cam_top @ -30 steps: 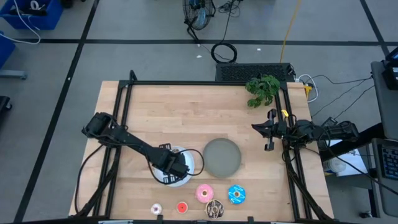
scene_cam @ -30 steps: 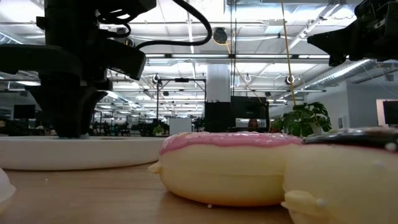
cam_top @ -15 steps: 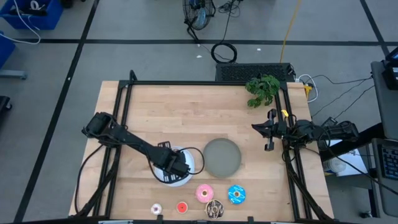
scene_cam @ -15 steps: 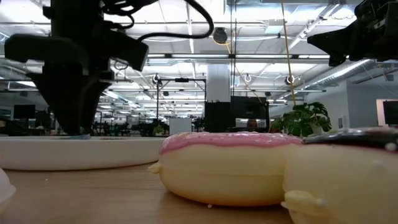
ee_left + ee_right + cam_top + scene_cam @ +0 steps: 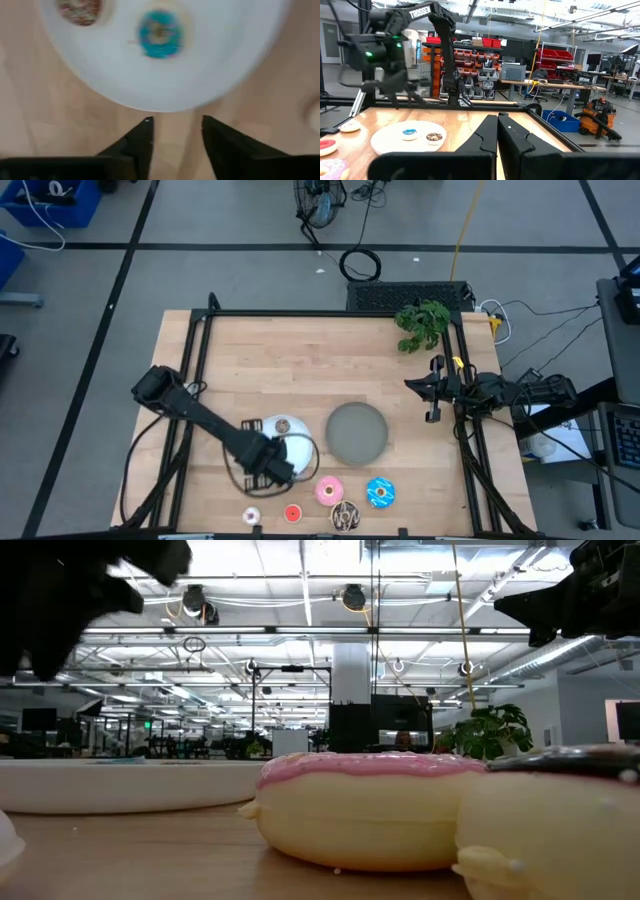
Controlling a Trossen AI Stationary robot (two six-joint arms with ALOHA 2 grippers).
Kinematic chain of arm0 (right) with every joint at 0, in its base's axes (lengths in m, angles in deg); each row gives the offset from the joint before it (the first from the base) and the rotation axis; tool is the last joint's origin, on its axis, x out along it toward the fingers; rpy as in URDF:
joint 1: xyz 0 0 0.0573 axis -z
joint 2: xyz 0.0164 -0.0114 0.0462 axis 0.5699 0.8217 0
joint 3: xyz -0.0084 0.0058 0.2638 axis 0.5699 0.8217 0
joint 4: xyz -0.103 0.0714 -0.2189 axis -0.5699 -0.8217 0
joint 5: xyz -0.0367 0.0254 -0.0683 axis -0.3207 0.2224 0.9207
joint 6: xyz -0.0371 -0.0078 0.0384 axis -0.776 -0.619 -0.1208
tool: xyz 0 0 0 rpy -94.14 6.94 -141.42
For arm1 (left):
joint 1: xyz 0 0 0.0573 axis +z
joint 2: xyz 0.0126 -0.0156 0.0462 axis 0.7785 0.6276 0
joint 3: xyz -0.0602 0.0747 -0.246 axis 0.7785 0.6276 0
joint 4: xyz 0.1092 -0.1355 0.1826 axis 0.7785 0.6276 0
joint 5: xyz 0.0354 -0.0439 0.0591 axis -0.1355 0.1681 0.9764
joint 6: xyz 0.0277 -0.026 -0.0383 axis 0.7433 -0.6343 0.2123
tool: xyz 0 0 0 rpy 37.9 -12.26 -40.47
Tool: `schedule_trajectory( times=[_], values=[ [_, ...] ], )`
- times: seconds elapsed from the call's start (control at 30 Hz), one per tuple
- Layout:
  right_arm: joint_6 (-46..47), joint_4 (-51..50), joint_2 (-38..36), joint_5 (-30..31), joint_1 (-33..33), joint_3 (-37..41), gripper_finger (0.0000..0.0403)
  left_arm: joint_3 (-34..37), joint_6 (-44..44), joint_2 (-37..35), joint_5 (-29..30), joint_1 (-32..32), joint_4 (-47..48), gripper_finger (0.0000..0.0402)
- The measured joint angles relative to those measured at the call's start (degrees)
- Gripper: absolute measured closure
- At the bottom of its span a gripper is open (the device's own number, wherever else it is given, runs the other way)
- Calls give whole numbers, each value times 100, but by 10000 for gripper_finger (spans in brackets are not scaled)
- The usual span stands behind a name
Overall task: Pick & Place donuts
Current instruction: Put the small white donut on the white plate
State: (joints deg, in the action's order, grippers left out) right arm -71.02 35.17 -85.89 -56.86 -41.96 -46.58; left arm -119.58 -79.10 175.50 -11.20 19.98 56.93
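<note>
Fingers (image 5: 141,142) of the left gripper (image 5: 173,137) parted and empty, poised over bare table (image 5: 260,370) just off the white plate (image 5: 165,85) rim. On that plate, ahead of the fingertips: tiny blue donut (image 5: 161,33) and tiny brown donut (image 5: 79,10), side by side, untouched. Farther along the near table edge: whitish-pink donut (image 5: 252,516), red donut (image 5: 292,513), pink donut (image 5: 328,491), dark chocolate donut (image 5: 346,517), blue sprinkled donut (image 5: 380,491). Beside the white plate, grey plate (image 5: 357,432). Right gripper (image 5: 498,131) pressed closed, empty, parked at the right table edge.
</note>
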Motion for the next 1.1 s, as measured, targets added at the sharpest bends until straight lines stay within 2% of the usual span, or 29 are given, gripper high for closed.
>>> schedule_trajectory(
  times=[0.23, 0.33, 0.5, 0.57, 0.67, 0.8, 0.87, 0.93, 1.0, 1.1],
  values=[
    [-2, 0, 0, 0, 0, -2, 403, -186, 19, -79, 567, -640, -17, 382],
    [-2, 0, 1, -13, 2, -2, 403, -186, -41, -329, 969, -820, -20, 392],
    [-2, 0, 4, -15, 0, 0, 403, -51, -95, -1365, 2518, -1017, -450, 397],
    [-2, -3, 10, -15, 1, 0, 403, 265, -123, -1936, 2948, -1083, -1049, 396],
    [-7, -19, 11, -15, 0, -2, 403, 1125, -57, -2795, 3121, -1240, -2261, 398],
    [-111, -112, 11, -14, 1, -2, 403, 2611, -922, -3565, 3203, -1450, -3064, 398],
    [-111, -143, 11, -10, 1, 0, 403, 3252, -1230, -3764, 3270, -1577, -3695, 399],
    [-111, -127, 11, -9, 0, 0, 403, 3745, -1125, -3836, 3352, -1709, -4592, 398],
    [-111, -129, 11, -9, 0, -2, 403, 4016, -901, -3841, 3377, -1787, -5325, 399],
    [-110, -128, 11, -9, 2, -1, 403, 4205, -619, -3729, 3449, -1839, -5913, 398]
  ],
)
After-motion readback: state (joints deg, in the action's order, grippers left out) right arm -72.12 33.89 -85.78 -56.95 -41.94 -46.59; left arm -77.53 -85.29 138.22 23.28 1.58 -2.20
